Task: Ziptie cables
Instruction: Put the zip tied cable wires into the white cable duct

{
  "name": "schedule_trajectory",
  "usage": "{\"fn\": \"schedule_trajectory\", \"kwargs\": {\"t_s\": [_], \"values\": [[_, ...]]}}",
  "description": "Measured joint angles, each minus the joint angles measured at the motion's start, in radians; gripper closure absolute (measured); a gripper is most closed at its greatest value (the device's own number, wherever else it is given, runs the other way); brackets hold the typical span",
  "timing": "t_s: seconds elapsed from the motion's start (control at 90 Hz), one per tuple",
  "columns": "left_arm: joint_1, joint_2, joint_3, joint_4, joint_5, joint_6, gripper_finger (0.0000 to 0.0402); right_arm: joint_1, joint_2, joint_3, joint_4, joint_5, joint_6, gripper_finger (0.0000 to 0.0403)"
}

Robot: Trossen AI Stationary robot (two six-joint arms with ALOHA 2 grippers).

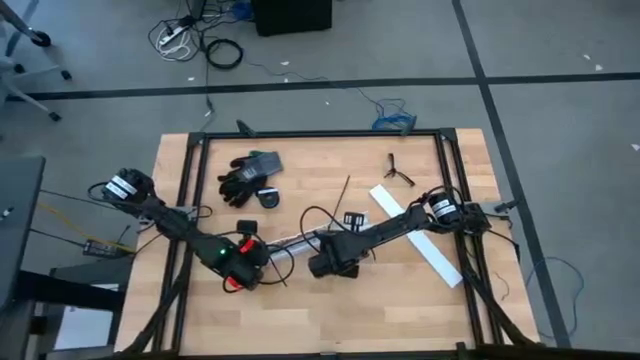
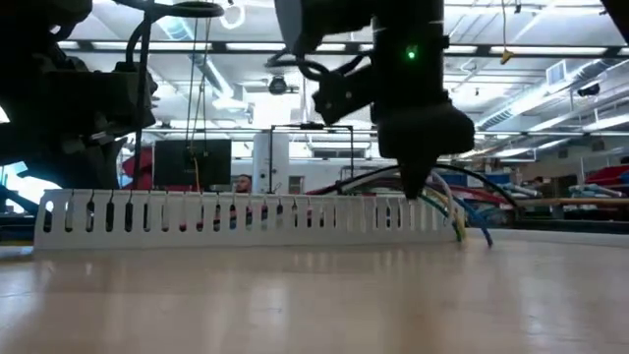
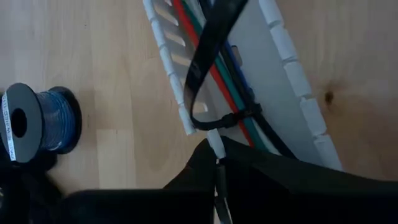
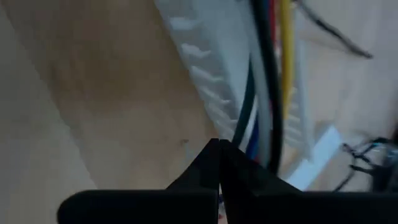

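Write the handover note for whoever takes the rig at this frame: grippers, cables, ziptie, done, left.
Left gripper: shut, at the slotted channel's wall beside the ziptie.
Right gripper: shut, over the cables further along the channel.
Cables lie inside the channel.
Ziptie is looped around the bundle, head closed on it, long tail sticking up.
Done: strap threaded.
Left: probably pull it tight; tightness cannot be judged.

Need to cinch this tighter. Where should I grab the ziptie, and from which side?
Grip the ziptie's free tail, the flat black strap rising clear above the cables in the white channel. Approach from above across its flat faces; the loop itself sits snug against the wires, leaving no room.
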Motion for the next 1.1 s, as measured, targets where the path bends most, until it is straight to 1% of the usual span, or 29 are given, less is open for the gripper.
{"fn": "schedule_trajectory", "kwargs": {"t_s": [0.078,0.267,0.456,0.611,0.667,0.8,0.933,1.0,1.1], "values": [[0.000,0.000,0.000,0.000,0.003,0.000,0.0401,-0.009,-0.001,0.011,-0.024,0.035,-0.014,0.0403],[0.000,-0.001,0.000,-0.001,0.013,0.000,0.0401,-0.045,-0.001,0.011,-0.024,0.072,-0.087,0.0403],[-0.007,-0.001,0.002,-0.023,0.017,-0.002,0.0401,-0.069,-0.001,0.011,-0.065,0.069,-0.146,0.0403],[-0.007,-0.001,0.002,-0.029,0.019,-0.004,0.0401,-0.068,-0.001,0.011,-0.150,0.088,-0.150,0.0403],[-0.007,-0.001,0.002,-0.030,0.019,-0.004,0.0401,-0.068,-0.001,0.011,-0.156,0.091,-0.147,0.0403],[-0.008,-0.001,0.002,-0.034,0.020,-0.004,0.0401,-0.076,-0.001,0.010,-0.064,0.073,-0.189,0.0403],[-0.015,-0.001,0.001,-0.036,0.019,-0.006,0.0401,-0.094,0.000,0.000,0.060,0.012,-0.248,0.0403],[-0.021,-0.001,0.000,-0.040,0.018,-0.007,0.0401,-0.104,-0.002,0.001,0.075,-0.015,-0.274,0.0403],[-0.035,0.000,0.000,-0.048,0.019,-0.023,0.0401,-0.116,-0.002,0.001,0.086,-0.017,-0.282,0.0402]]}}
